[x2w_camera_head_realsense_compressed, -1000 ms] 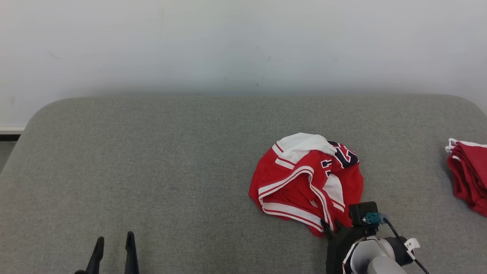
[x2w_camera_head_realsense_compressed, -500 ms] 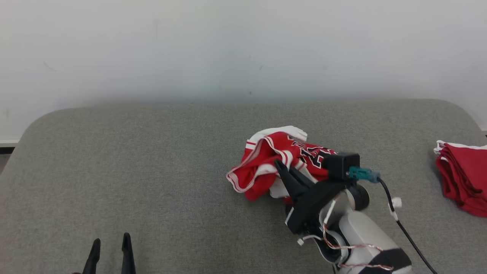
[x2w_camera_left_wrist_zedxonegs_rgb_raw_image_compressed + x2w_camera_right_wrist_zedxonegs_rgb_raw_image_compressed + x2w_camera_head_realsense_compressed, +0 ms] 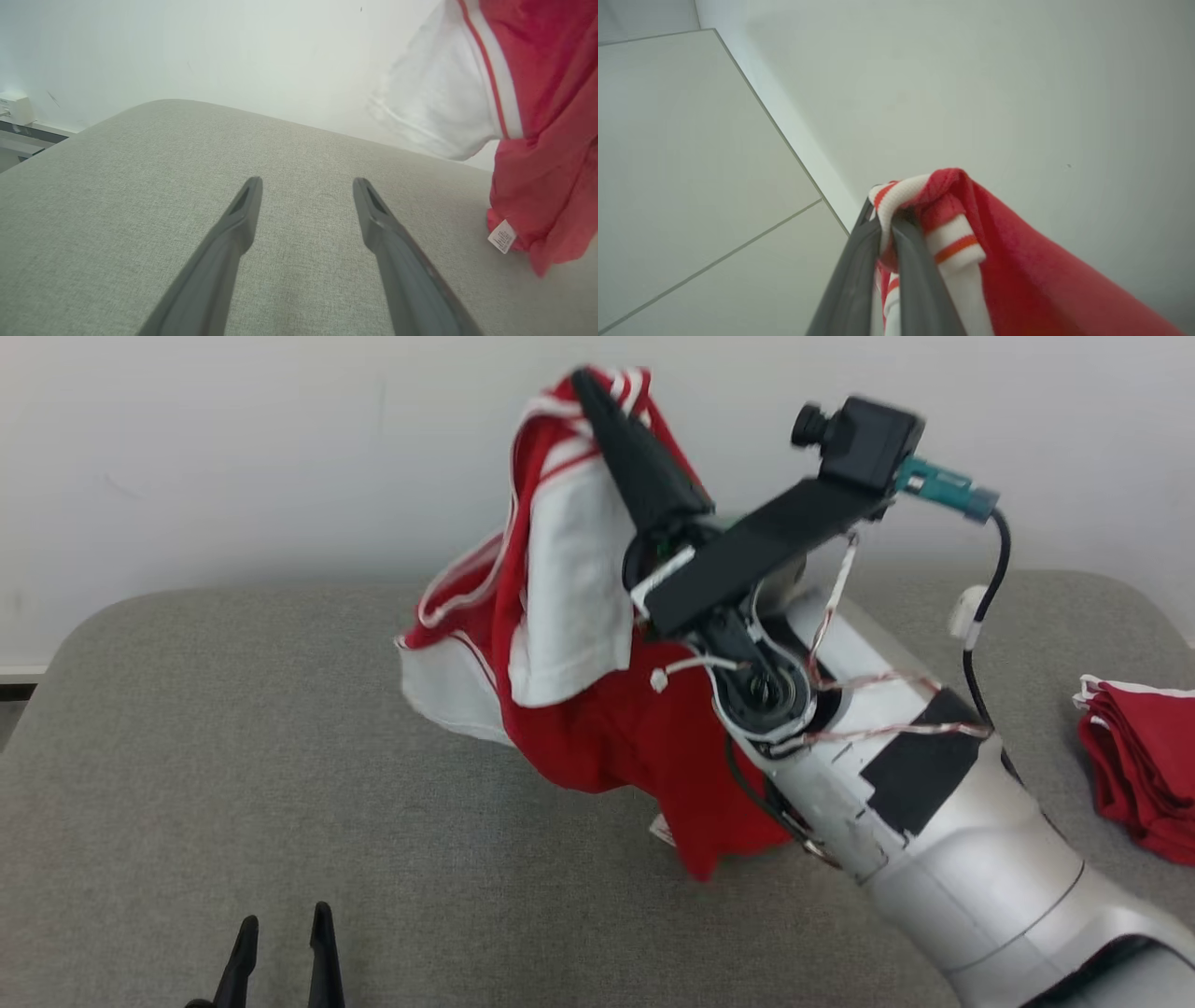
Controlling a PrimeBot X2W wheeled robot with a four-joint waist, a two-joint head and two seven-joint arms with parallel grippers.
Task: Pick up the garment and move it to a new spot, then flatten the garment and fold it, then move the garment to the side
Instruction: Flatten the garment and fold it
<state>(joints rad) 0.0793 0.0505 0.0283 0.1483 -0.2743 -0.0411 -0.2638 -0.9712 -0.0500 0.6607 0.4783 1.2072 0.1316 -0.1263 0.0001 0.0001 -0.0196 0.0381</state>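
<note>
Right gripper (image 3: 586, 383) is clamped tight on the striped hem of the red and white garment (image 3: 597, 747), top centre of the head view; the cloth hangs down from there, lowest corner near or touching the grey padded table (image 3: 233, 737), can't tell which; left gripper (image 3: 280, 933) sits lower left, 2 fingers apart, nothing in it; another red pile (image 3: 1139, 775) at the right edge.
</note>
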